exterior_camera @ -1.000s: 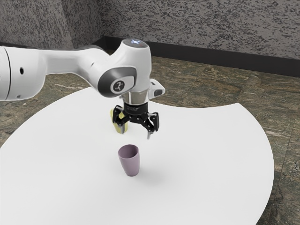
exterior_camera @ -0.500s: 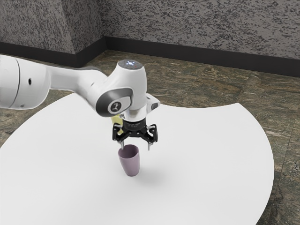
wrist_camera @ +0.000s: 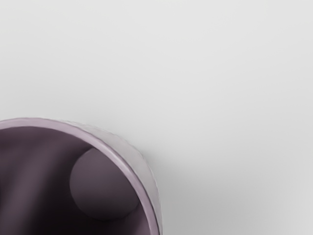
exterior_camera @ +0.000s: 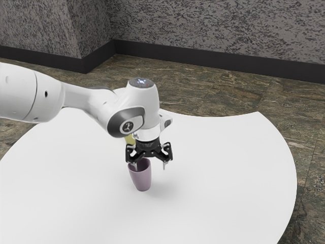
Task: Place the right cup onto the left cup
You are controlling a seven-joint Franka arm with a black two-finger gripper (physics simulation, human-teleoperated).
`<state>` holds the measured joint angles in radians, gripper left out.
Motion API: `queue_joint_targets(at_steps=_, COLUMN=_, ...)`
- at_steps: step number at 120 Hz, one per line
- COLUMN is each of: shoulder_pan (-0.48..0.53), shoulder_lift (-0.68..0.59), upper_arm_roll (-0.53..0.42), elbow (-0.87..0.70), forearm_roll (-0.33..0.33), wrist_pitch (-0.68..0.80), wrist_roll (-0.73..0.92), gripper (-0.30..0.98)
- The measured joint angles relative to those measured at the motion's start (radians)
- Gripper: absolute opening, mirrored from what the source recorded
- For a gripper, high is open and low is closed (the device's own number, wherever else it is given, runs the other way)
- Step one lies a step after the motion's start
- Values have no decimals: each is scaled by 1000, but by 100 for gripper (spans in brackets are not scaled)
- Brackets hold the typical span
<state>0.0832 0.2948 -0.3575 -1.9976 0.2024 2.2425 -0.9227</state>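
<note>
While the gripper (exterior_camera: 150, 165) is held wide, one finger (exterior_camera: 135, 166) is seen at the mouth of the mauve cup (exterior_camera: 142, 181), the other past its rim on the exterior view's right; whether the cup is entered can't be told. Mauve cup is stood upright, near, on the white table (exterior_camera: 228, 178). Far, slightly left in the exterior view, the yellow cup (exterior_camera: 130, 139) is partly hidden.
</note>
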Motion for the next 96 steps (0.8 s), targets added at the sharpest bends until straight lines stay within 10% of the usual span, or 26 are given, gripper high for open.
queue_joint_targets(at_steps=30, shoulder_pan=4, shoulder_lift=33, upper_arm_roll=3, elbow=1, forearm_roll=1, wrist_pitch=23, wrist_roll=-20, gripper=61)
queue_joint_targets(at_steps=96, shoulder_pan=3, shoulder_lift=39, upper_arm_roll=22, elbow=4, forearm_roll=24, wrist_pitch=27, wrist_roll=-41, gripper=-3)
